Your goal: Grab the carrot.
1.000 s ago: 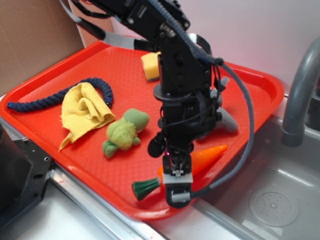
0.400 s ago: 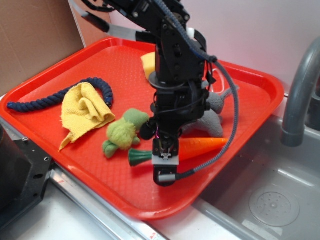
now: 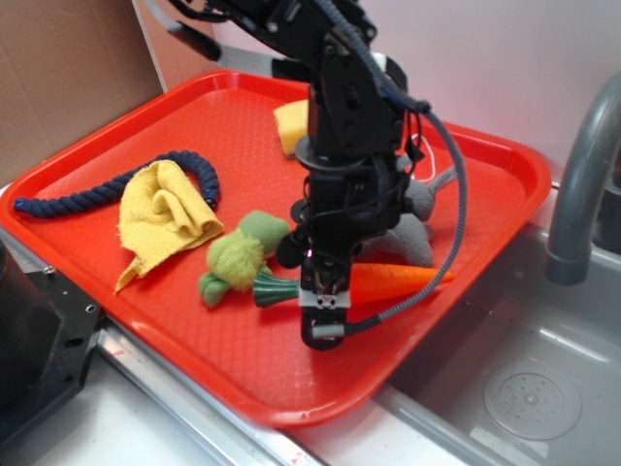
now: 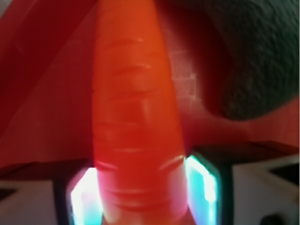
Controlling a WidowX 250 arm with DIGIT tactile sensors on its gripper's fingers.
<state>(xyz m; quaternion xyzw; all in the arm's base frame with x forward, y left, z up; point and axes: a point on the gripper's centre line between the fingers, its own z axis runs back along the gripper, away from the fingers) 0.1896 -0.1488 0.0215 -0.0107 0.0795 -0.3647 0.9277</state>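
Plastic, cloth and cardboard around a red tray

The carrot [image 3: 393, 281] is glossy orange plastic, faintly ridged in the wrist view [image 4: 136, 117], with a matt dark green stem end. The tray [image 3: 146, 126] is red plastic with a fine pebbled texture and a smooth, shinier rim. At the near left, the green plush toy [image 3: 238, 257] is fuzzy cloth; the yellow rag [image 3: 165, 214] is rough, frayed terry cloth; the dark blue rope [image 3: 87, 197] is twisted, matt fibre. Behind the arm, the grey plush [image 3: 412, 238] looks felt-like, and the yellow sponge [image 3: 289, 126] porous. The gripper [image 3: 325, 299] is matt black plastic. The sink [image 3: 543, 388] at the right is smooth grey plastic, and the panel [image 3: 58, 68] at the far left is matt brown cardboard.
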